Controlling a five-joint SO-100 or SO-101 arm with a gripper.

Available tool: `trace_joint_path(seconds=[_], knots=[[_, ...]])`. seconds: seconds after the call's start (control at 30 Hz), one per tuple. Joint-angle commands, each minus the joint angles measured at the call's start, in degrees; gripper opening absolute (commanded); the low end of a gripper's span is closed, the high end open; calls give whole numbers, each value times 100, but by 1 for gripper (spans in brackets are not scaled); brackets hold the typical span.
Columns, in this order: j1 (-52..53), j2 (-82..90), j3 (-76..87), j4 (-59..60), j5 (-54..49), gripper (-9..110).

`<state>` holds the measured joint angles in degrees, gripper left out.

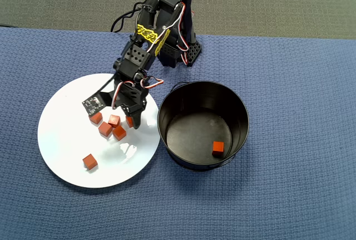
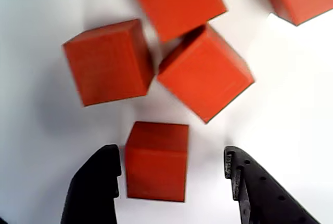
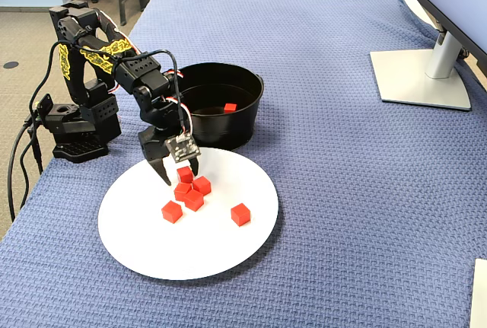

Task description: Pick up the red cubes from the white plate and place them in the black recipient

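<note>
A blue woven cloth (image 3: 342,191) covers the worktop. The claw (image 2: 171,177) hangs released over the white plate (image 1: 61,140), straddling one of six red cubes (image 2: 156,168); a seventh lies in the black recipient (image 1: 239,112).

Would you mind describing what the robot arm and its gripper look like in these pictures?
The arm is built of matte black plastic segments on a black base. Yellow patterned tape wraps its upper links, and thin red, white and black cables loop between joints. The gripper has two black tapered fingers, one with small holes. A small circuit board, the wrist camera, sits beside it.
</note>
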<state>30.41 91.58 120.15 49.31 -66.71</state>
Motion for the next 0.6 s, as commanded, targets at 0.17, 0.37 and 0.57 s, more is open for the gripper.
trace_joint_path(seconds=[0.17,0.37,0.57], knots=[[-97,448,-220,-229,703,0],[-141,1362,-1248,1020,1837,0],[-624,2391,-2426,2092,3313,0]])
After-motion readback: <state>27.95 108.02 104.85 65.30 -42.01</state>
